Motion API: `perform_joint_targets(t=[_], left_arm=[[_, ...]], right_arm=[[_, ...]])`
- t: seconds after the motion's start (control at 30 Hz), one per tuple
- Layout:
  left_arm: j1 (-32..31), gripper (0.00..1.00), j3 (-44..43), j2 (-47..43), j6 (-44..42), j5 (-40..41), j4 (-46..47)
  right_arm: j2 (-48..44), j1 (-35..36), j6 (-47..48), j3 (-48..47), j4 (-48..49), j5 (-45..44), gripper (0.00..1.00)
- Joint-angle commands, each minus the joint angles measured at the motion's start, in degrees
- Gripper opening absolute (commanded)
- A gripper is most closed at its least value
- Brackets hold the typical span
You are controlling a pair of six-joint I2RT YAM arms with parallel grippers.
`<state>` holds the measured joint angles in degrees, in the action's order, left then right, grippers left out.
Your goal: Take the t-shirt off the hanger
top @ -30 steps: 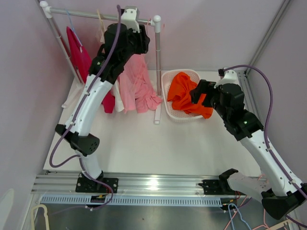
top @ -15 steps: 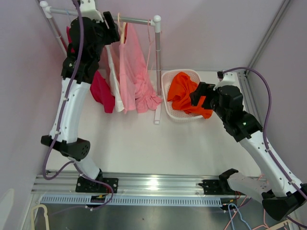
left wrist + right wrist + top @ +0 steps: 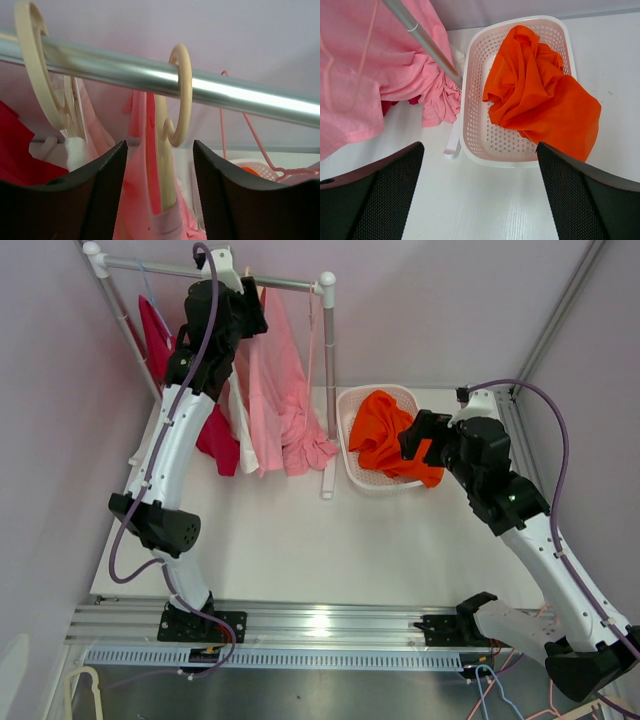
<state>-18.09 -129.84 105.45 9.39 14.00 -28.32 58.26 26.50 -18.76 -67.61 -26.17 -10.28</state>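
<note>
Since the left tool [image 3: 159, 165] has swung back to the rail [image 3: 250, 97], jaws released and framing the hook of the cream hanger [image 3: 181, 95], the pink t-shirt [image 3: 280, 390] hanging on it looks ready for unhooking; right tool [image 3: 480, 192] gapes empty.

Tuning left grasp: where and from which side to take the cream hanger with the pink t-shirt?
The cream hanger, probably by its straight neck below the hook, from the near side: it hangs upright inside the open left gripper, above the pink t-shirt.
</note>
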Motion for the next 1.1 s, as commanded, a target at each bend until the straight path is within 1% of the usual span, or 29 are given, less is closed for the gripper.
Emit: perform_joint_targets(t=[0.0, 0.07, 0.1, 0.3, 0.33, 0.4, 0.43, 0.47, 0.5, 0.53, 0.57, 0.67, 0.87, 0.97, 1.07], left_arm=[[0.33, 0.59, -0.24, 0.55, -0.77, 1.65, 6.25], [0.33, 0.54, -0.24, 0.90, -1.12, 1.47, 7.74], [0.33, 0.49, -0.67, 1.51, -1.39, 1.30, 8.01], [0.33, 0.48, -3.75, 5.29, -0.16, 0.51, 6.69], [0.33, 0.48, -3.84, 5.38, -0.07, 0.33, 6.87], [0.33, 0.43, -3.93, 5.56, 0.10, 0.15, 7.57], [0.33, 0.39, -3.84, 5.64, 0.10, 0.15, 7.75], [0.33, 0.31, -4.10, 5.82, 0.02, 0.06, 8.01], [0.33, 0.28, -4.37, 5.91, -0.16, 0.06, 8.27], [0.33, 0.22, -4.63, 6.08, -0.68, 0.15, 8.45], [0.33, 0.01, -5.50, 6.61, -1.12, 0.15, 8.71], [0.33, 0.01, -8.84, 7.05, -1.83, 0.85, 8.01], [0.16, 0.00, -9.55, 3.71, -2.35, -0.90, 11.53], [0.16, 0.00, -10.26, 1.96, -2.62, -1.17, 11.62], [0.16, 0.01, -10.26, 0.38, -1.66, -0.47, 9.60]], right_arm=[[-0.78, -0.57, 1.36, -1.73, 1.92, 1.05, 0.99], [-0.78, -1.10, 1.54, -1.47, 2.26, 1.49, 1.00], [-0.69, -1.19, 1.54, -1.47, 2.18, 1.58, 0.99], [-0.60, -2.59, 1.71, -1.38, 2.44, 2.81, 0.99], [-0.69, -2.68, 1.71, -1.29, 2.36, 2.81, 0.99], [-0.87, -2.95, 1.80, -1.38, 2.09, 2.90, 1.00], [-1.22, -3.03, 1.98, -1.47, 2.00, 2.99, 1.00], [-1.31, -3.12, 2.06, -1.38, 1.92, 2.99, 1.00], [-1.48, -3.38, 2.15, -1.47, 1.74, 2.90, 1.00], [-1.57, -3.47, 2.33, -1.38, 1.57, 2.90, 1.00], [-1.92, -3.65, 2.33, -1.47, 1.48, 2.99, 1.00], [-2.45, -4.09, 2.59, -1.47, 1.30, 3.43, 1.00], [-2.01, -4.26, 2.33, -1.47, 1.04, 5.10, 0.99], [-2.10, -4.27, 2.15, -1.38, 1.04, 5.71, 1.00], [-2.01, -4.27, 1.72, -1.29, 0.95, 6.41, 1.00]])
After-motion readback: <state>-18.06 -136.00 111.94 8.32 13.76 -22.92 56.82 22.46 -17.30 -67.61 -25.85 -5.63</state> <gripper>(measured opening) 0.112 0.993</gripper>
